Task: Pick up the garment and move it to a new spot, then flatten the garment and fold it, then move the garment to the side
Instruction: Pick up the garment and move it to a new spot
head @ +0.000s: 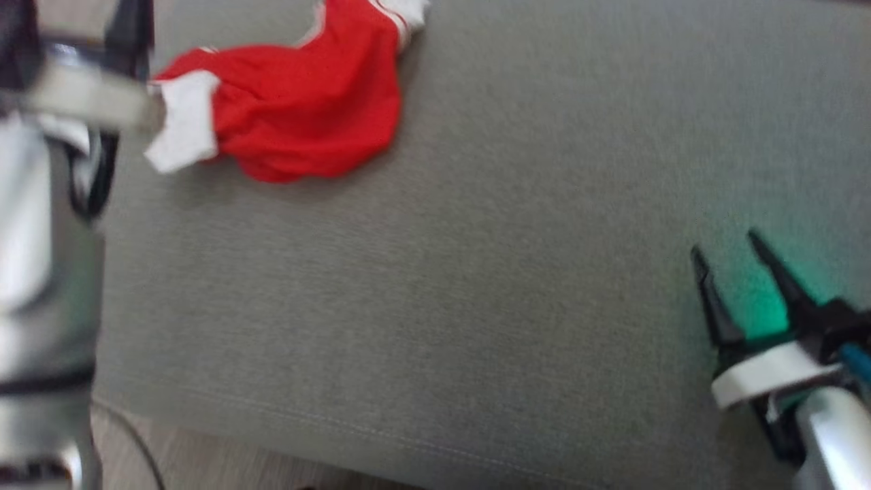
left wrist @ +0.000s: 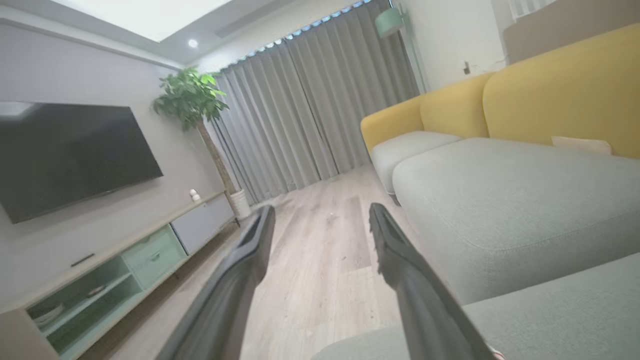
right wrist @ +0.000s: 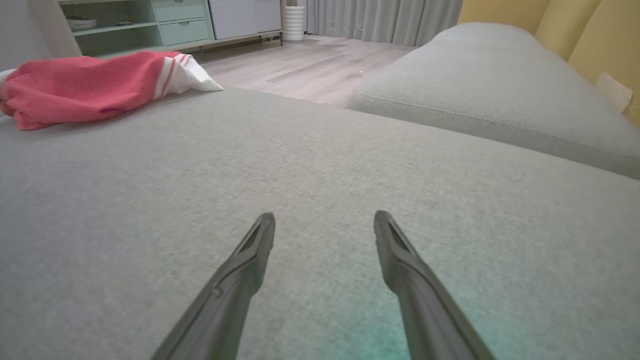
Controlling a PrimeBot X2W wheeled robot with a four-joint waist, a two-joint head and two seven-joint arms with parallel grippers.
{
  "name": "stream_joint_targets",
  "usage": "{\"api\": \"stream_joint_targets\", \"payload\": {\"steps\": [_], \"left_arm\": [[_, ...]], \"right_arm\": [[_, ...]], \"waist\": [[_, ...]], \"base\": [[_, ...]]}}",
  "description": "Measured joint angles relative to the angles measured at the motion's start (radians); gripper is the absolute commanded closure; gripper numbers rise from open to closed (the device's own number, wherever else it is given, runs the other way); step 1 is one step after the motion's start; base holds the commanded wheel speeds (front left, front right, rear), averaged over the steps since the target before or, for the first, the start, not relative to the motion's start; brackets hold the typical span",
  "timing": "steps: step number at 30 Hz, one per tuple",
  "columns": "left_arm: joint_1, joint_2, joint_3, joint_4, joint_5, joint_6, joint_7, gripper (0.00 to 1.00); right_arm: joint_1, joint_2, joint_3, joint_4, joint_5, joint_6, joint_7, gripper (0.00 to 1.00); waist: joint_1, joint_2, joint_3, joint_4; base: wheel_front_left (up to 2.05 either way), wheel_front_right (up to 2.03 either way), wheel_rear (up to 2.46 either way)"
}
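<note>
The garment (head: 306,102) is red with white cuffs and lies bunched at the far left of the grey cushion (head: 476,306). In the right wrist view the garment (right wrist: 85,87) sits off at the upper left. My right gripper (head: 725,246) hovers low over the cushion's near right part, open and empty, well away from the garment. The same right gripper (right wrist: 325,220) has bare grey fabric between its fingers. My left arm (head: 41,272) rises blurred at the left edge, beside the garment's white cuff. The left gripper (left wrist: 320,212) is open and empty, aimed out over the wooden floor.
A second grey seat cushion (right wrist: 500,100) with a yellow backrest (left wrist: 560,85) lies beyond a gap. The cushion's front edge (head: 340,435) drops to the wooden floor (left wrist: 325,260), where a cable (head: 136,442) runs. A TV (left wrist: 70,150), low cabinet (left wrist: 125,260) and plant (left wrist: 192,97) line the far wall.
</note>
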Motion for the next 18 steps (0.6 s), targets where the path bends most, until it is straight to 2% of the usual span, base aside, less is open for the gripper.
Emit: {"api": "stream_joint_targets", "payload": {"steps": [3,6,10,15,18], "left_arm": [[-0.153,-0.005,-0.025,0.169,-0.040,-0.001,0.013,0.00],[-0.258,-0.001,-0.026,0.362,-0.087,-0.004,0.084,0.00],[-0.343,0.007,-0.042,0.583,-0.155,-0.008,0.183,0.00],[-0.441,0.033,-0.067,0.776,-0.205,-0.008,0.289,0.00],[-0.472,0.041,-0.067,0.899,-0.231,-0.008,0.391,0.00]], "right_arm": [[-0.036,-0.011,-0.026,-0.034,-0.006,0.000,-0.001,0.00],[-0.050,-0.016,-0.044,-0.063,-0.015,0.000,-0.003,0.00],[-0.052,-0.019,-0.073,-0.108,-0.015,0.000,-0.003,0.00],[-0.052,-0.027,-0.109,-0.166,-0.015,0.000,-0.004,0.00],[-0.051,-0.029,-0.137,-0.206,-0.022,0.000,-0.008,0.00]], "waist": [[0.0001,0.0000,0.057,-0.028],[0.0001,0.0000,0.107,-0.063],[0.0001,0.0000,0.166,-0.117],[0.0002,0.0000,0.238,-0.172],[0.0002,0.0000,0.280,-0.209]], "base": [[0.00,0.00,0.00],[0.00,0.00,0.00],[0.00,0.00,0.00],[0.00,0.00,0.00],[0.00,0.00,0.00]]}}
